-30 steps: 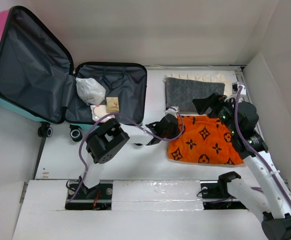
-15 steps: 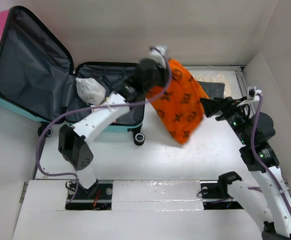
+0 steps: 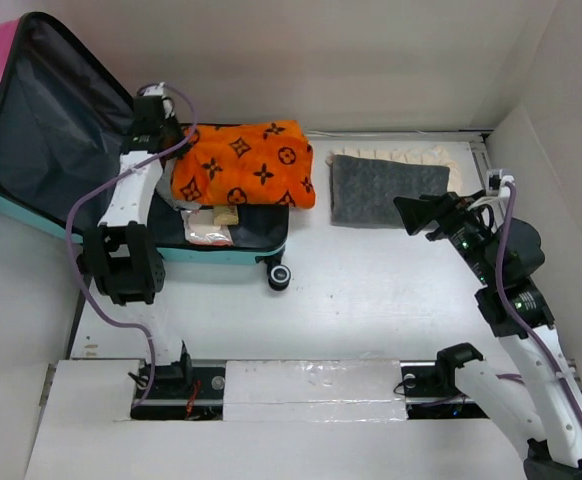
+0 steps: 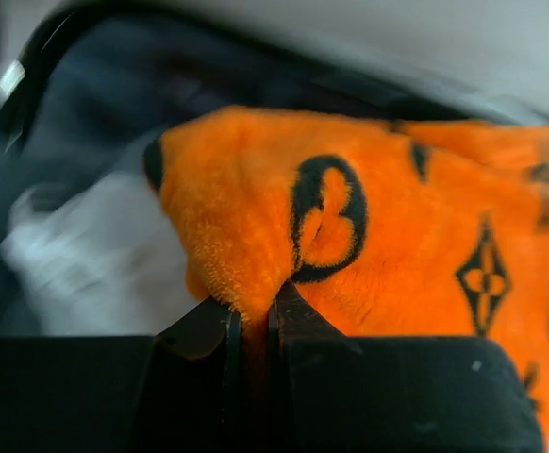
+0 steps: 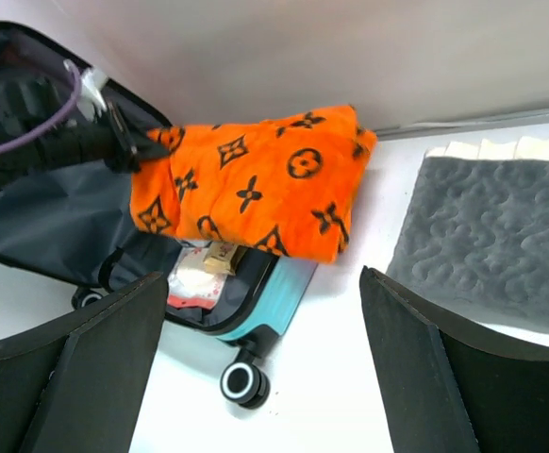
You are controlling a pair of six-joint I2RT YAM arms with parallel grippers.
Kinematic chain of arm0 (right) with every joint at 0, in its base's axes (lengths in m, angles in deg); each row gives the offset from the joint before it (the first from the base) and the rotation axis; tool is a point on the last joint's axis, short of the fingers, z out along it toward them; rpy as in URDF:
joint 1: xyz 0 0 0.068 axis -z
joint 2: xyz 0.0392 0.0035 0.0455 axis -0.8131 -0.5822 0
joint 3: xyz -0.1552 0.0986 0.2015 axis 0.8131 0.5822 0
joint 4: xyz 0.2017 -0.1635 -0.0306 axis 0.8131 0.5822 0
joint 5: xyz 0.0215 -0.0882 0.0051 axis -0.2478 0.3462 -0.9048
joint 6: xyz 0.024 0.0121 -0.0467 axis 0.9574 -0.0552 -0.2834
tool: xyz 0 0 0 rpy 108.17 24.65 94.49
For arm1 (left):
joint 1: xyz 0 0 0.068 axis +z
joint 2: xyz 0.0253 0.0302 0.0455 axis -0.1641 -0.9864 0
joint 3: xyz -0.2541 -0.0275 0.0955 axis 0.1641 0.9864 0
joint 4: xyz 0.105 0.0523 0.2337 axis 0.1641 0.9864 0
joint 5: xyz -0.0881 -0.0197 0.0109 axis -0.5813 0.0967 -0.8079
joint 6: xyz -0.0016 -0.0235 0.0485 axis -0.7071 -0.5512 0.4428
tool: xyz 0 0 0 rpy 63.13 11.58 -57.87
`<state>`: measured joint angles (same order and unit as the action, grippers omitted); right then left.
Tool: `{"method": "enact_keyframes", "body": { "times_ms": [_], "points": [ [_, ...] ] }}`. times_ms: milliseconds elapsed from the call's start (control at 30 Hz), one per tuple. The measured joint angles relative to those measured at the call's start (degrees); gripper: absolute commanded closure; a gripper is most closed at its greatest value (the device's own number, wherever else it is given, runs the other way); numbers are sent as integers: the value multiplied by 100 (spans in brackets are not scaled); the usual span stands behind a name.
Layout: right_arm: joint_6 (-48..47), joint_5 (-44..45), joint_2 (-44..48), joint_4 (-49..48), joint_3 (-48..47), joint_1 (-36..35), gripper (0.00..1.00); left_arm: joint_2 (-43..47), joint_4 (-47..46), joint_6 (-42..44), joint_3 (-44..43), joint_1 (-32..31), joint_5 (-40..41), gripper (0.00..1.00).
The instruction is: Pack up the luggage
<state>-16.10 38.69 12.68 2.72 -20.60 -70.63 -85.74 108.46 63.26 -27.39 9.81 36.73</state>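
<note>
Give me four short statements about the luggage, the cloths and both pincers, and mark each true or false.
1. The left pincer is shut on the orange blanket. True.
2. The orange blanket lies flat on the table. False: it lies across the open luggage, one end past the rim.
3. The right pincer is open and holds nothing. True.
4. The grey quilted cloth is inside the luggage. False: it lies on the table, to the right of the luggage.
</note>
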Motion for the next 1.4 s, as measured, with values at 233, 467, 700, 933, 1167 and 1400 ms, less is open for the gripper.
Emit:
{"method": "enact_keyframes", "body": {
  "times_ms": [233,467,700,933,1167,1400],
  "points": [
    [0,-131,-129,-42,114,0,12,44,-13,-323,1071,785,348,100],
    [-2,-188,-227,-70,260,0,11,551,-35,-575,1137,778,977,10],
    [-11,-175,-223,-85,289,0,42,1558,-160,-535,1058,-638,2131,5],
    [-28,258,214,-11,302,0,74,964,-706,-413,-59,-4146,2343,8],
    [-63,855,697,9,304,0,36,-1821,-739,-761,-1773,-4586,1987,12],
    [-74,894,573,37,367,0,36,-3711,-415,-1196,-2474,-4164,1899,19]
  ]
}}
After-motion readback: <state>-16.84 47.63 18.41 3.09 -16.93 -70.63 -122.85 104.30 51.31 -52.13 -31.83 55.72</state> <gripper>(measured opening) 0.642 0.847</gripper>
